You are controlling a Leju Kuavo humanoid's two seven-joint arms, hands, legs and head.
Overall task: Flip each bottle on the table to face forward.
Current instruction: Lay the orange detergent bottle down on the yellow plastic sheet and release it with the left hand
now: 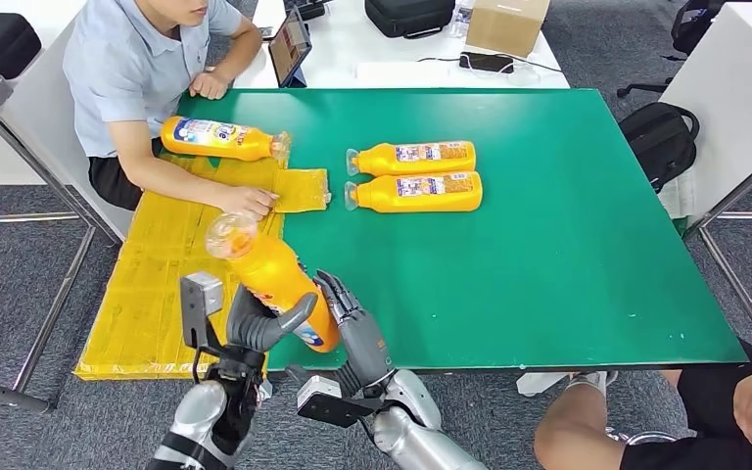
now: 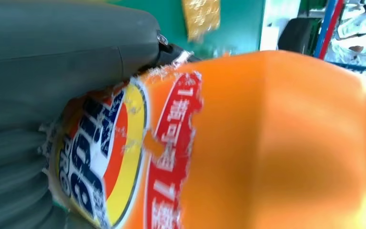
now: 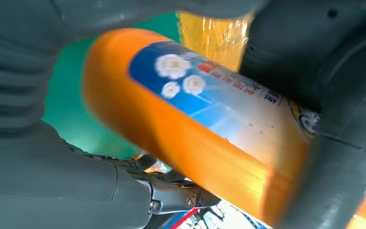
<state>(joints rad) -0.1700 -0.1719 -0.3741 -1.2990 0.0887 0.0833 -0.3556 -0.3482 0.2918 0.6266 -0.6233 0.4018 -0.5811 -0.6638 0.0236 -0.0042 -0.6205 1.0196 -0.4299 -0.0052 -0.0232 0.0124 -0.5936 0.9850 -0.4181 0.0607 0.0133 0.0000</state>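
**Both hands on the orange bottle at the table's near edge**

Green table spreads out ahead, yellow mat on its left side. Lifted bottle is orange, clear-capped end tilted away, blue-and-red label blurred in the left wrist view. Left hand wraps its base; right hand presses the other side, fingers extended. Two bottles lie mid-table; a person's hand rests by another bottle.
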